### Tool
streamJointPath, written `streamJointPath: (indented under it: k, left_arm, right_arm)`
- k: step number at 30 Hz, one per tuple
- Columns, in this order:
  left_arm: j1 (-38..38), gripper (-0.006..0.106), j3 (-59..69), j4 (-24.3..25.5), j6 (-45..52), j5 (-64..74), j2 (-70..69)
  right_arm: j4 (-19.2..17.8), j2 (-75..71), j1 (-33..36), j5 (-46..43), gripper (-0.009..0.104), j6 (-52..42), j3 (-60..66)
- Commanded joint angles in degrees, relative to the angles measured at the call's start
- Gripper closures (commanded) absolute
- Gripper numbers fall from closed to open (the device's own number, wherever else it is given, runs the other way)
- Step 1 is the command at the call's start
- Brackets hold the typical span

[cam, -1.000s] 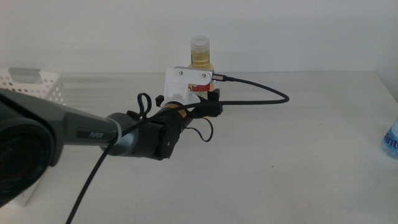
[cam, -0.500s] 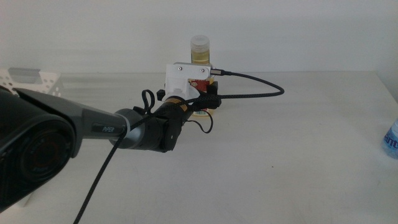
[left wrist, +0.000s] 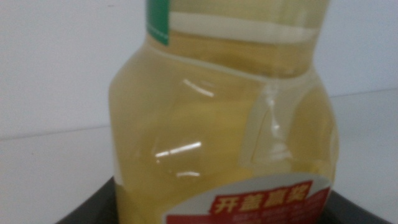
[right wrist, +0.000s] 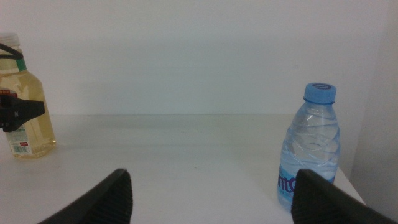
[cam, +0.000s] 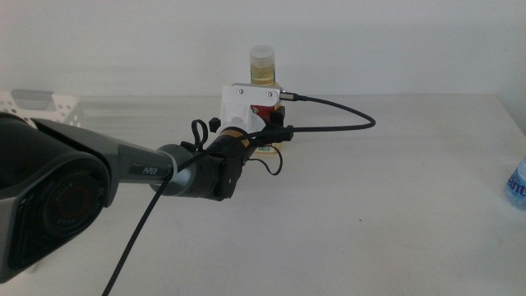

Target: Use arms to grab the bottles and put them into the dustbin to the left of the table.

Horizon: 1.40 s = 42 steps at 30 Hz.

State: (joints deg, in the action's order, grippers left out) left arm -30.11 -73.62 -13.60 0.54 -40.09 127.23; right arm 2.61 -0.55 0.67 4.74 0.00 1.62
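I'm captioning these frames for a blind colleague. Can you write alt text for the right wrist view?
The right gripper, jaws wide open, hangs over the white table. A clear water bottle with a blue cap stands on one side and a yellow juice bottle on the other, with the left gripper at it.

Yellow juice bottle (left wrist: 224,124) with red-white label, blue-capped clear water bottle (right wrist: 309,146), white table (cam: 394,214)

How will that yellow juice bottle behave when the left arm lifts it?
The juice bottle looks nearly full, so probably heavy for its size. Its smooth, glossy plastic may slip. The left gripper sits around its middle, but the tall top might tilt.
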Motion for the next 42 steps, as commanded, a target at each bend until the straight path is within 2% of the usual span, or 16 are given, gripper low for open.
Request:
streamJointPath:
  k: [1, 2, 3, 4, 18, 28, 35, 42]
  left_arm:
    - [0.0, 0.065, -1.6, -0.4, -0.5, -5.7, -3.7]
    - [-0.1, 0.079, -1.6, -0.3, -0.5, -5.5, -3.7]
    - [-0.1, 0.086, -1.6, -0.2, -0.5, -5.5, -3.7]
    - [-0.1, 0.105, -1.6, 1.2, -0.5, -5.3, -4.7]
    - [-0.1, 0.105, -1.1, 1.7, 4.8, 18.8, -19.2]
    - [0.1, 0.105, 12.2, 1.7, 4.9, 22.6, -36.3]
    - [3.4, 0.105, 13.2, 1.7, 5.2, 40.8, -47.9]
    - [6.2, 0.105, 13.2, 3.1, 5.2, 52.9, -54.8]
  right_arm:
    - [-0.6, -1.6, -0.4, -4.4, 0.028, -0.7, -0.4]
    - [-0.6, -1.6, -0.4, -4.4, 0.028, -0.7, -0.4]
    - [-0.6, -1.6, -0.4, -4.4, 0.028, -0.7, -0.4]
    - [-0.6, -1.6, -0.4, -4.4, 0.028, -0.7, -0.4]
    - [-0.6, -1.6, -0.4, -4.4, 0.028, -0.7, -0.4]
    - [-0.6, -1.6, -0.4, -4.4, 0.028, -0.7, -0.4]
    - [-0.6, -1.6, -0.4, -4.4, 0.028, -0.7, -0.4]
    - [-0.6, -1.6, -0.4, -4.4, 0.028, -0.7, -0.4]
